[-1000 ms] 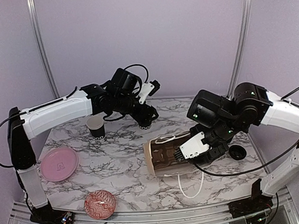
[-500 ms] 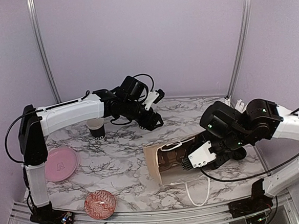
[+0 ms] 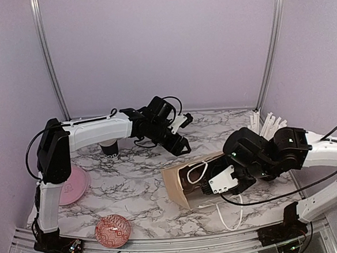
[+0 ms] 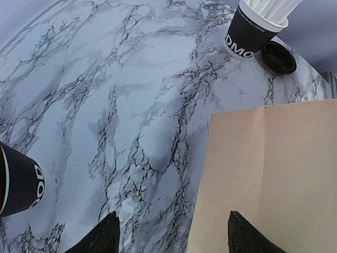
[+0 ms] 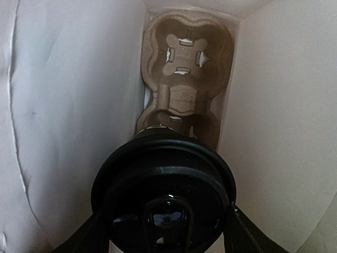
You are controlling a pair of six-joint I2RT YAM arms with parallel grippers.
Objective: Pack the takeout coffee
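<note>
A brown paper bag (image 3: 181, 189) stands upright with its mouth up; it also shows in the left wrist view (image 4: 274, 174). My right gripper (image 3: 204, 186) reaches into it, shut on a black takeout coffee cup with a black lid (image 5: 166, 195). A cardboard cup carrier (image 5: 184, 68) stands at the bag's bottom, just beyond the cup. A second black coffee cup (image 3: 108, 148) stands open at the back left, and shows at the left edge of the left wrist view (image 4: 18, 182). My left gripper (image 3: 181, 145) is open and empty above the marble, beside the bag.
A black cup full of white straws (image 4: 253, 31) stands at the back right (image 3: 265, 122), with a loose black lid (image 4: 279, 57) next to it. A pink plate (image 3: 74, 185) and a red patterned bowl (image 3: 112, 230) lie at the front left. The bag's white cord handle (image 3: 229, 215) hangs down from its rim.
My right gripper has pushed the lidded cup deeper into the bag, and the bag has shifted. My left arm has stretched right and forward to the bag's side.
</note>
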